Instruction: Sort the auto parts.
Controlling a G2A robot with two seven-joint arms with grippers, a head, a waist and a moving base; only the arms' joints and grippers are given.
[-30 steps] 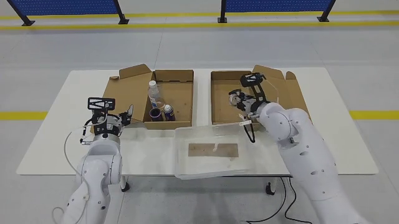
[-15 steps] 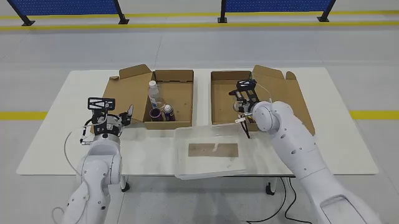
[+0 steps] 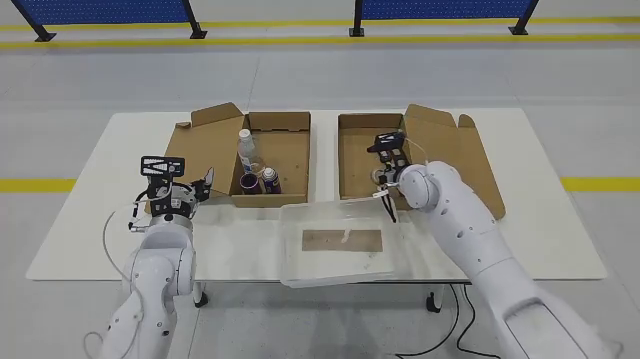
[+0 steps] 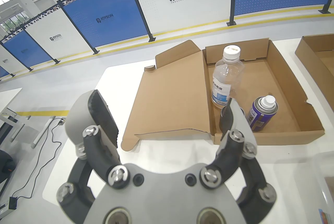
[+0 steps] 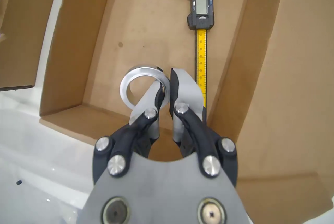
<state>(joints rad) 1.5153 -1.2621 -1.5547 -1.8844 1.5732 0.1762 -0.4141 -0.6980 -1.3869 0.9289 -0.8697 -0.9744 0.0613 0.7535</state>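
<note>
My right gripper (image 5: 167,84) is shut on a shiny metal ring (image 5: 143,70), one finger inside the ring and one outside its wall. It holds the ring low over the near end of the right cardboard box (image 5: 125,26). A black digital caliper (image 5: 202,5) with a yellow scale lies on that box's floor, just beside the gripper. From above, the right gripper (image 3: 385,171) is inside the right box (image 3: 355,154). My left gripper (image 4: 163,102) stands open and holds nothing, over the table left of the left box (image 3: 290,149).
The left box (image 4: 287,94) holds an upright clear bottle (image 4: 227,76), a purple spray can (image 4: 262,112) and a dark can (image 3: 248,182). A clear plastic tray (image 3: 295,259) sits at the table's front edge between the arms.
The right gripper has moved with the ring toward the front of the right box and a little left. The left arm has stayed where it was.
</note>
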